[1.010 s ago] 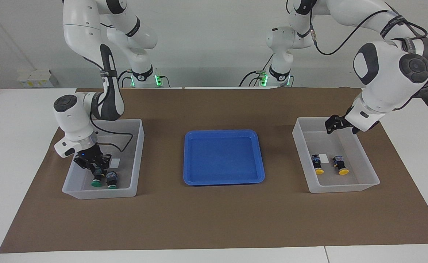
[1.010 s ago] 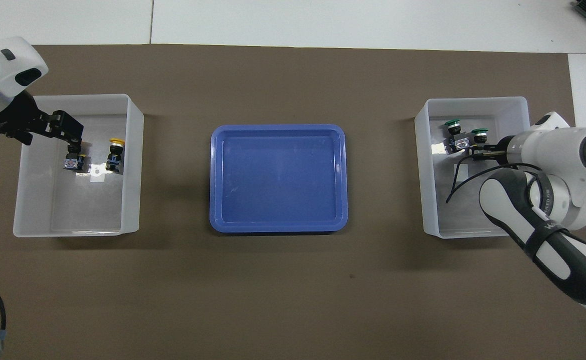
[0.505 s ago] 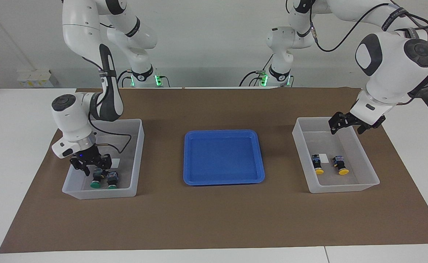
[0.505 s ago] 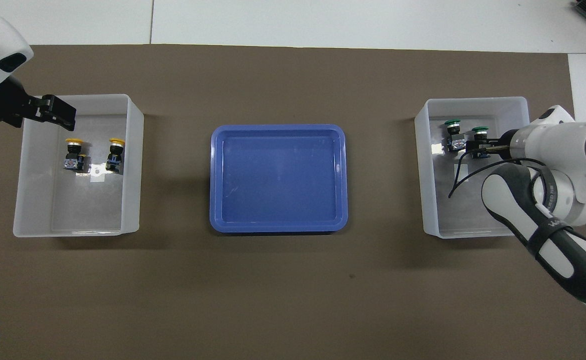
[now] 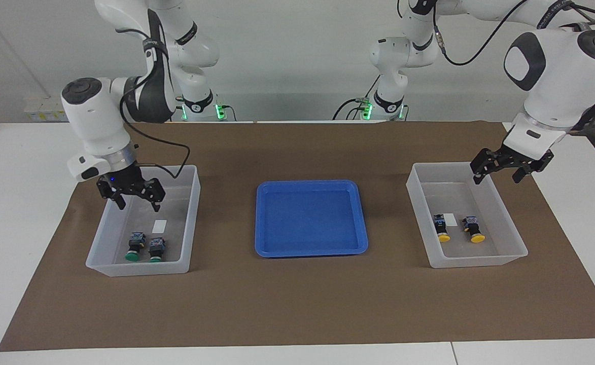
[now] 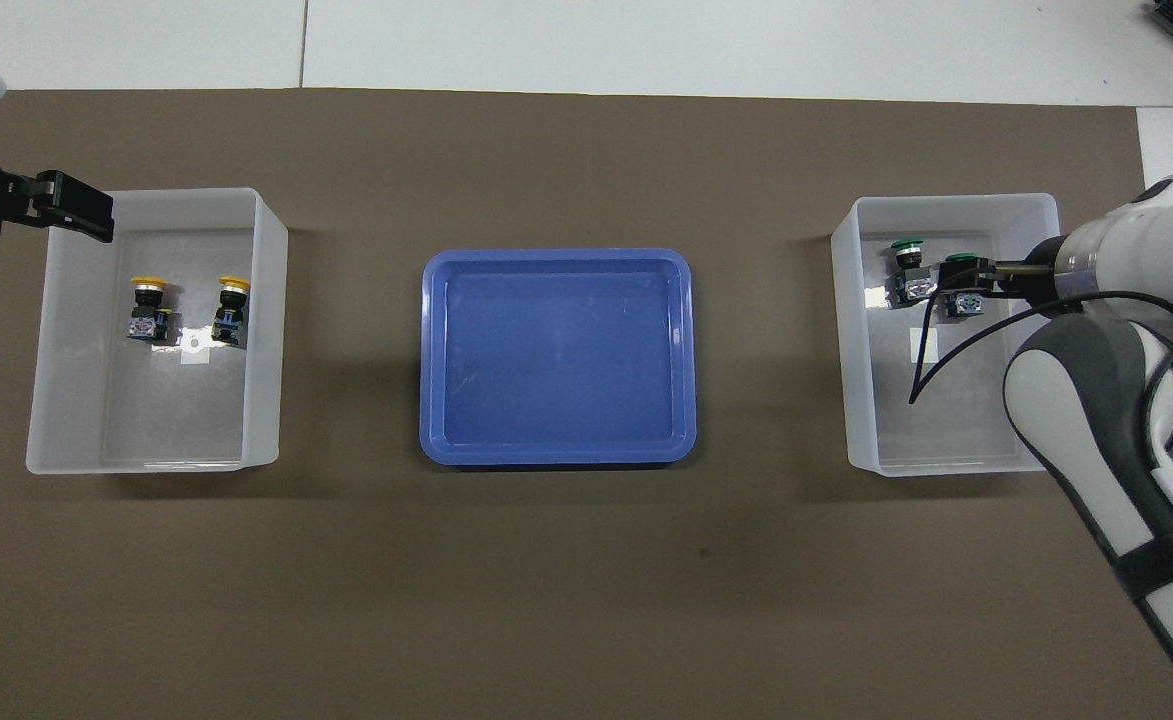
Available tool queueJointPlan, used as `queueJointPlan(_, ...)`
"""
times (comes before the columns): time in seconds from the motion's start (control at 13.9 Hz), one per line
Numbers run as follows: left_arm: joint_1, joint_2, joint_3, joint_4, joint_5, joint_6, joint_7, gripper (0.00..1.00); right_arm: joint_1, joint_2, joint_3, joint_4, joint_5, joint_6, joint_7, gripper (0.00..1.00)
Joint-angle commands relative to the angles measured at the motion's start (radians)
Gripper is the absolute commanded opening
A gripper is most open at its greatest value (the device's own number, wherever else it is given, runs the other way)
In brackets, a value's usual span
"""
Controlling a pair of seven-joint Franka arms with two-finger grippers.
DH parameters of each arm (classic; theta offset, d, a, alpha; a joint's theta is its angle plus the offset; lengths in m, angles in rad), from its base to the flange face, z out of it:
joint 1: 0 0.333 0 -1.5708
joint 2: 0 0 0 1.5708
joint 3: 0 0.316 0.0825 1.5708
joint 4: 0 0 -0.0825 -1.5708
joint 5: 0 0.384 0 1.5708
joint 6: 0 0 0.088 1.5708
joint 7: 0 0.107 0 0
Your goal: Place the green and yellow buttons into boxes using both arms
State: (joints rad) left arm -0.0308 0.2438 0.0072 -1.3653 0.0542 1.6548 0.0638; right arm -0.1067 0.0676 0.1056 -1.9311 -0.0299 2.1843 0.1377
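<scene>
Two green buttons (image 5: pixel 134 250) (image 5: pixel 155 250) lie side by side in the box (image 5: pixel 191 223) at the right arm's end, also seen as the green buttons (image 6: pixel 908 266) in the box (image 6: pixel 846 380). My right gripper (image 5: pixel 139 203) (image 6: pixel 991 272) hangs open above that box, holding nothing. Two yellow buttons (image 5: pixel 442 228) (image 5: pixel 474 229) lie in the other box (image 5: pixel 418 218), near its white label; from overhead they are the yellow buttons (image 6: pixel 149 305) (image 6: pixel 229 308) in the box (image 6: pixel 264 330). My left gripper (image 5: pixel 496 177) (image 6: pixel 66 205) is open and empty over that box's outer corner, the one away from the robots.
A shallow blue tray (image 5: pixel 310 183) (image 6: pixel 556 256) sits at the table's middle between the two boxes, with nothing in it. Brown paper (image 5: pixel 297 294) covers the tabletop. A black cable loops from the right wrist over its box.
The right gripper opened, let go of a green button in its box and rose. The left gripper rose and drew back toward its box's outer corner.
</scene>
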Motion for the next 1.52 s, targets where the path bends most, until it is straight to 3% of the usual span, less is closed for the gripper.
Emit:
queueJointPlan(0.0, 0.002, -0.052, -0.001, -0.052, -0.004, 0.002, 0.002, 1.0, 0.034, -0.04, 0.002, 0.087, -0.001, -0.142, 0.051, 1.0)
queueJointPlan(0.14, 0.003, -0.084, -0.001, -0.089, -0.007, 0.005, -0.001, 1.0, 0.059, -0.054, 0.002, 0.138, -0.001, -0.237, 0.075, 1.0)
queueJointPlan(0.36, 0.002, -0.109, -0.001, -0.106, -0.008, -0.003, -0.001, 1.0, 0.064, -0.097, 0.006, 0.136, -0.001, -0.339, 0.077, 1.0)
queueJointPlan(0.72, 0.003, -0.218, -0.001, -0.259, -0.008, 0.031, 0.004, 1.0, 0.061, -0.095, 0.014, 0.144, 0.028, -0.36, 0.066, 1.0)
queueJointPlan(1.44, 0.0, -0.219, -0.001, -0.256, -0.007, 0.036, -0.002, 1.0, 0.052, -0.103, 0.014, 0.136, 0.03, -0.374, 0.066, 1.0)
